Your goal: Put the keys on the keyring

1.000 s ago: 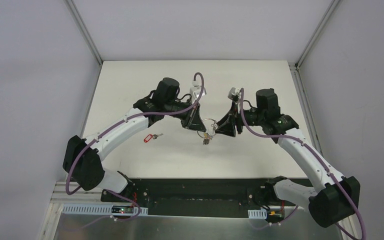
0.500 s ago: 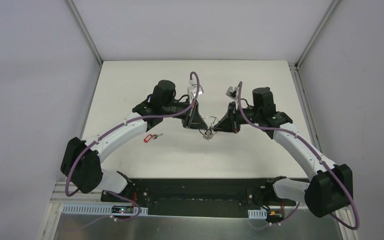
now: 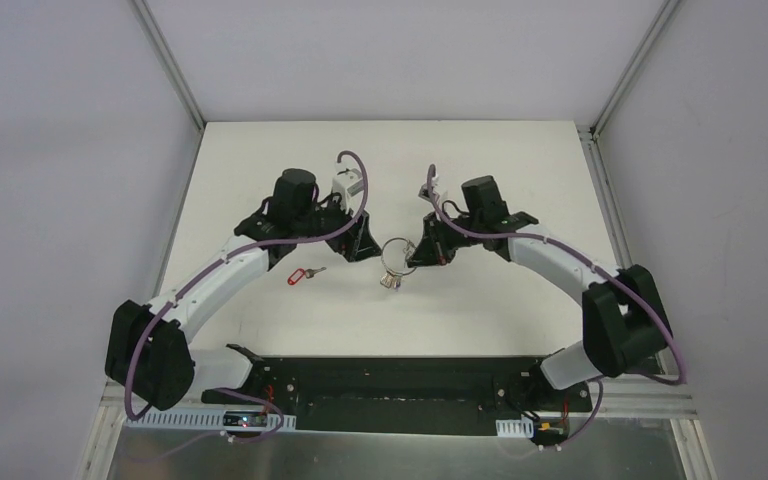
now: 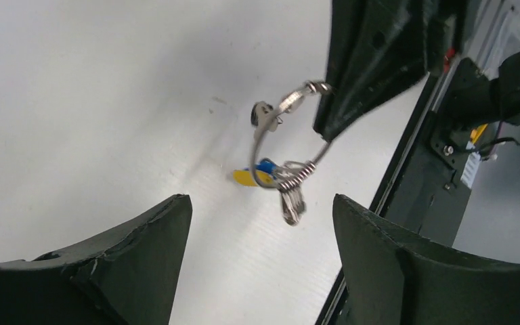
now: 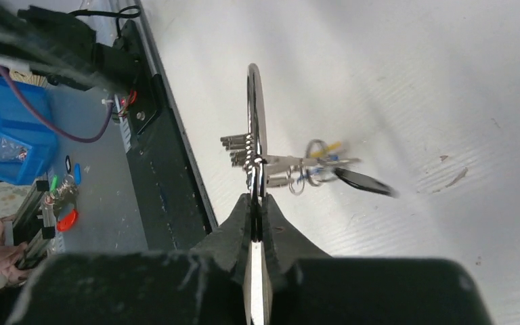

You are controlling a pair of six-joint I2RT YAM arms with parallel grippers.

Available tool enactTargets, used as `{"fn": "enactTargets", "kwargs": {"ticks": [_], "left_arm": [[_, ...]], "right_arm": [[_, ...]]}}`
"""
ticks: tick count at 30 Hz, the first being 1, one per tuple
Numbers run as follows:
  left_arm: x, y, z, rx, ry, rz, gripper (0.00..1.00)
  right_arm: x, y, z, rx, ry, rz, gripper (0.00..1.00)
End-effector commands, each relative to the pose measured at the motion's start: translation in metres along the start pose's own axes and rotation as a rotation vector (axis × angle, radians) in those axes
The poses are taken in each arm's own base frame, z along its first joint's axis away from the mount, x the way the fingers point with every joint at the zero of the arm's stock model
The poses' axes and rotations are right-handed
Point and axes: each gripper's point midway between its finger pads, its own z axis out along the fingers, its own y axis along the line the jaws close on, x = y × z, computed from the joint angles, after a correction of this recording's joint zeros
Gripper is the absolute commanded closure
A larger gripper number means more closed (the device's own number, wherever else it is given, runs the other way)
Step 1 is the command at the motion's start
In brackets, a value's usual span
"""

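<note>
Keyring [image 5: 253, 108] w/ key bunch [image 3: 391, 281] hanging, mid-table, edge pinched in right gripper [image 5: 257, 206], jaws pressed together on the wire. Left gripper [image 4: 261, 203] just left of ring, jaws spread, holding nothing. Red-tag key [image 3: 302, 274] lies on table [image 3: 520, 160] further left, apart.

A white table [image 3: 520, 150] fills the middle, matte, with a few faint scuffs [image 5: 453, 177]. Pale grey walls [image 3: 390, 50] close it in on three sides — aluminium posts [image 3: 170, 62] run up the two far corners. Along the near edge lies a black plate [image 3: 390, 375], then a sheet of bare metal [image 3: 390, 455]. The light is soft and even
</note>
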Motion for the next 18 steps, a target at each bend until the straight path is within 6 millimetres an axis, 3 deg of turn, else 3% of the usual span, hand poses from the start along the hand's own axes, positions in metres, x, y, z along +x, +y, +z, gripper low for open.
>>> {"fn": "enactTargets", "kwargs": {"ticks": [1, 3, 5, 10, 18], "left_arm": [[0.02, 0.013, -0.013, -0.086, 0.029, 0.132, 0.21], [0.025, 0.014, -0.016, -0.095, 0.034, 0.148, 0.2], [0.029, 0.014, -0.018, -0.093, 0.044, 0.165, 0.2], [0.043, 0.019, -0.014, -0.084, 0.095, 0.17, 0.18], [0.062, 0.03, 0.016, -0.056, 0.204, 0.088, 0.18]], "right_arm": [[-0.024, -0.023, 0.016, 0.022, -0.025, 0.009, 1.0], [-0.015, -0.037, 0.022, 0.032, 0.002, 0.053, 1.0], [-0.007, -0.06, 0.025, 0.112, 0.015, 0.27, 1.0], [0.018, -0.107, 0.019, 0.191, 0.055, 0.432, 1.0], [0.05, -0.148, 0.006, 0.312, 0.114, 0.559, 0.87]]}}
